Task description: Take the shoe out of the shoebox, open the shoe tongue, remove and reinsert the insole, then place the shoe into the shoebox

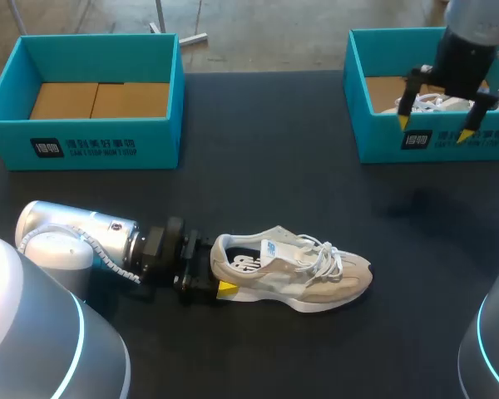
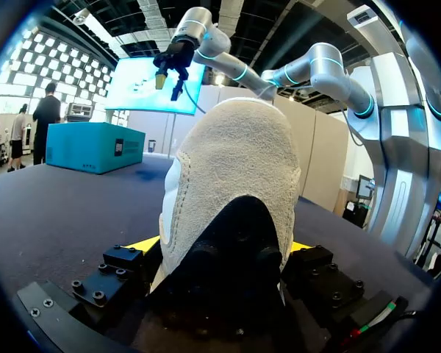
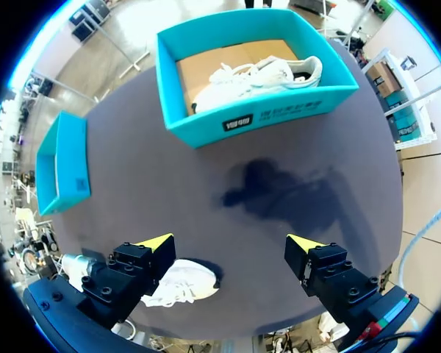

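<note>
Shoe [image 1: 303,278] lower centre, heel clamped in your left tool [image 1: 219,281] | your right tool [image 1: 434,127] spread open above upper-right shoebox [image 1: 382,140]

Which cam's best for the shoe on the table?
Head view: the whole shoe shows, heel in the left pincer. Left wrist view shows only its heel, close up. Right wrist view: partly hidden by the right pincer.
</note>
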Robot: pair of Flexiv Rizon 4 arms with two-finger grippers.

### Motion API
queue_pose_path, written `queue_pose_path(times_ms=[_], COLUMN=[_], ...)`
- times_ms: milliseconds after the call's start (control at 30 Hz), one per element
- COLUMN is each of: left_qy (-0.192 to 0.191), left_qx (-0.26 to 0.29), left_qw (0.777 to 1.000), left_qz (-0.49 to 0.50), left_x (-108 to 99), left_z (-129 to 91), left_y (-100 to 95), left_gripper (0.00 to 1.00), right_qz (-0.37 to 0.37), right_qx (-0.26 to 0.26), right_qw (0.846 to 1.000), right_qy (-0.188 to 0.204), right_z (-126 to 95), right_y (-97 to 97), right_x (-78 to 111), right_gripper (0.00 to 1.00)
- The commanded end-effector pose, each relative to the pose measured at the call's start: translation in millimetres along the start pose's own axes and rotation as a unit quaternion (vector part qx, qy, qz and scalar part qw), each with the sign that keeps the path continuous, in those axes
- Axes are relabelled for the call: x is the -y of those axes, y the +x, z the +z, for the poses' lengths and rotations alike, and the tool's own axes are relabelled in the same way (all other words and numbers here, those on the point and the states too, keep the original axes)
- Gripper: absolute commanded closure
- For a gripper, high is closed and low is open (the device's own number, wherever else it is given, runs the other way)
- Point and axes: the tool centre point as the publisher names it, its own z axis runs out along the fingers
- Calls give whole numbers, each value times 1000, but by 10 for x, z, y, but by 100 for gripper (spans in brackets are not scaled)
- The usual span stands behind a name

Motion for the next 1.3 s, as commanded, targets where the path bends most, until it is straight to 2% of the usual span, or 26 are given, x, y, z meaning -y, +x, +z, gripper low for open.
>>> queue_pose_path(times_ms=[33,433,633,733,1300], left_qy=[0,0,0,0,0], left_qx=[1,1,1,1,1], left_qw=[1000,1000,1000,1000,1000], left_qz=[-1,-1,-1,-1,-1], left_x=[-38,-38,-38,-38,-38], left_z=[-10,-10,-10,-10,-10], left_y=[-18,-18,-18,-18,-18], left_gripper=[100,100,100,100,100], right_qz=[0,4,13,30,30], right_qx=[18,0,-11,-35,-35], right_qw=[1000,1000,1000,999,999], right_qy=[-7,-17,4,21,21], right_z=[30,309,647,792,792], right_y=[214,704,978,1034,1034], right_x=[211,1056,1292,1360,1360], right_gripper=[0,0,0,0,0])
